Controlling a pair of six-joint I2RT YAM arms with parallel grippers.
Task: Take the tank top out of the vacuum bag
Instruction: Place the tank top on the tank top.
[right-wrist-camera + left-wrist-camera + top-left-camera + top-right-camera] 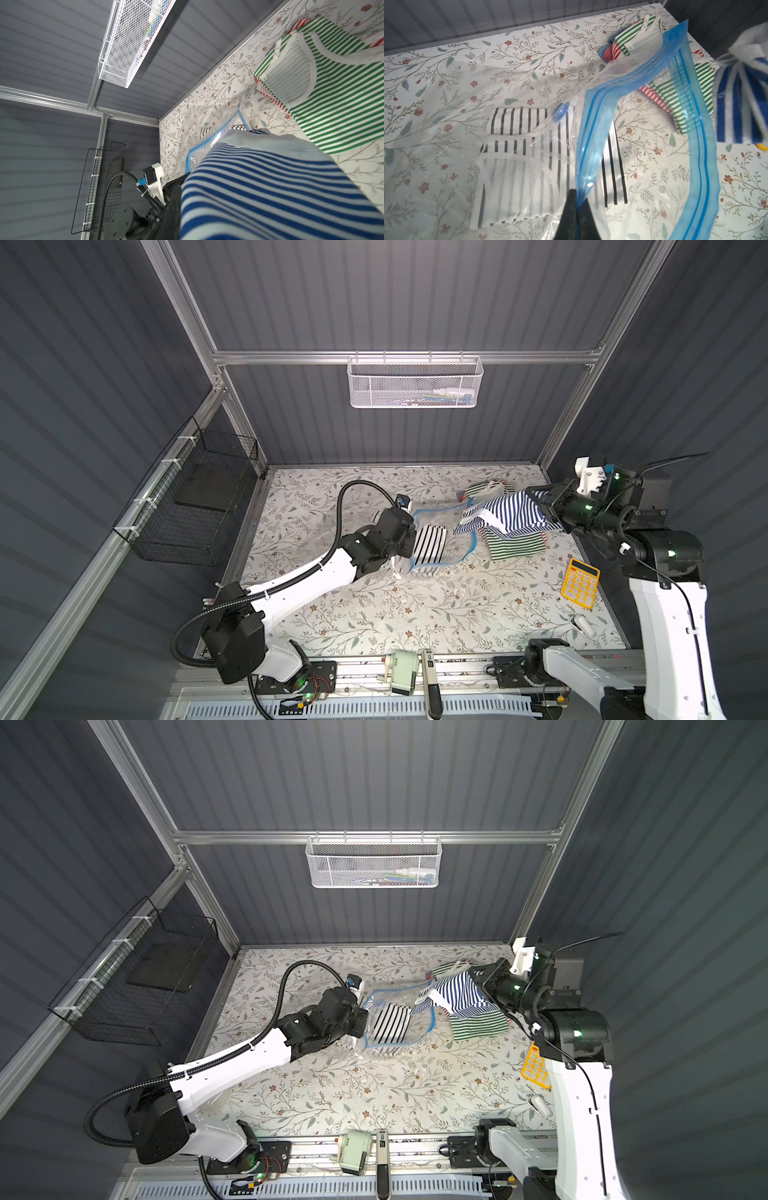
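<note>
The vacuum bag (436,509) (390,990) lies mid-table, clear and crinkly, its blue zip strip (591,145) pulled open into a loop, with the round blue valve cap (560,111) on top. A folded black-and-white striped garment (430,545) (519,166) lies inside. My left gripper (409,541) (576,197) is shut on the zip strip. Raised at the right, my right gripper (536,499) (180,193) is shut on a blue-and-white striped tank top (507,510) (457,990) (270,187), which hangs above the table with its low end by the bag's mouth.
Green-striped (515,545) (342,93) and red-striped garments lie under the hanging top, with more at the back (484,489). A yellow calculator (580,583) and a small white object (584,625) lie near the right arm. A white mesh basket (413,381) hangs on the back wall, a black wire basket (195,497) at the left.
</note>
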